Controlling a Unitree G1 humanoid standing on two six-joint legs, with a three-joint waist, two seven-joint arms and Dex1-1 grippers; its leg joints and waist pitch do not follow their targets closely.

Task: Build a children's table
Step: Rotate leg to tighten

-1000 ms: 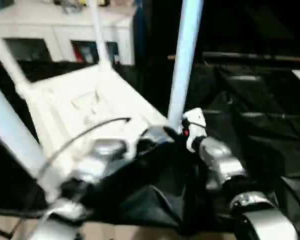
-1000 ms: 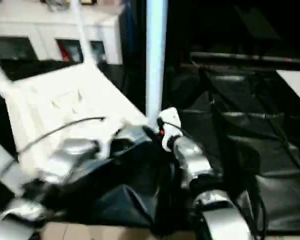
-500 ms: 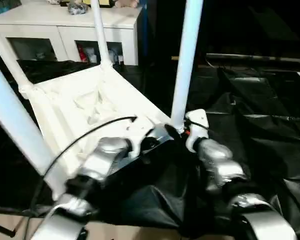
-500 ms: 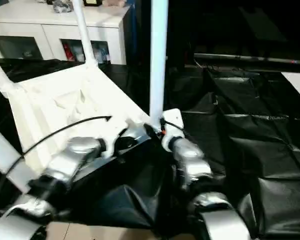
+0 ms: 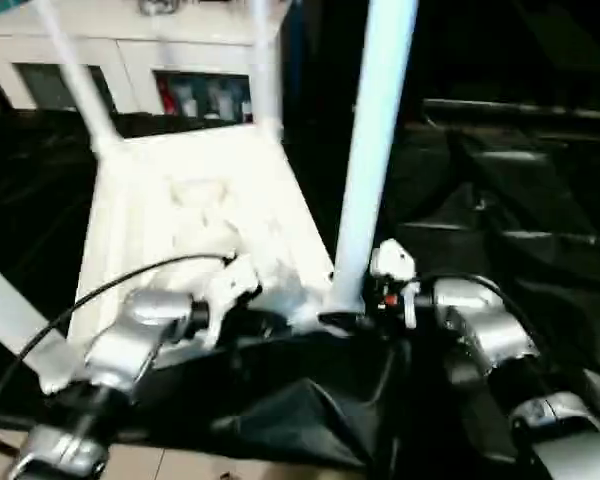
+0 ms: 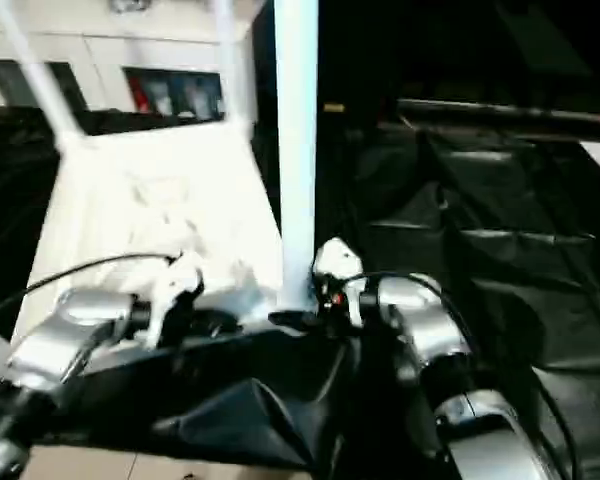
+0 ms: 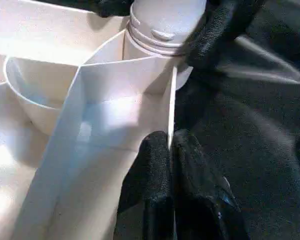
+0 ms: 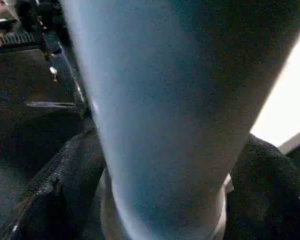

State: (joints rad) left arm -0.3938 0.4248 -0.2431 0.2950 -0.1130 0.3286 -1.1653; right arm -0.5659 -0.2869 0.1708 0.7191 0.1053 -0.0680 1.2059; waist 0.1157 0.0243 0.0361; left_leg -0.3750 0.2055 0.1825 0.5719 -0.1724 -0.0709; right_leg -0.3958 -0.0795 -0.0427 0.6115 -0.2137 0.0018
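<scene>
- The small all-white plastic children's table (image 5: 190,215) lies upside down on a black crinkled sheet (image 5: 520,190), its ribbed underside facing up. Against the pictures from a second ago its top has swung round: the long edges that then ran slantwise across the head views now run nearly straight away from the robot.
- A white cabinet with glass-fronted compartments (image 5: 180,70) stands behind the table, beyond the far end of the top.
- Four long round white tube legs rise from the corners. The near right leg (image 5: 372,150) stands upright in its corner socket, two far legs reach up toward the cabinet, and the fourth crosses the lower left corner of the left eye view.
- The right gripper (image 8: 155,190) sits at the base of the near right leg, a black finger (image 8: 50,195) on either side of the tube. Whether the fingers press the tube or stand just off it, I cannot tell.
- The left gripper (image 7: 171,170) is pinched shut on a thin white rib (image 7: 171,100) of the table's underside, just beside that leg's socket.
- My reading: with every leg up and the top turned while the left claw holds the rib, this looks like tightening the last leg, or checking it. The build seems nearly done, with turning the table onto its legs left to do.
</scene>
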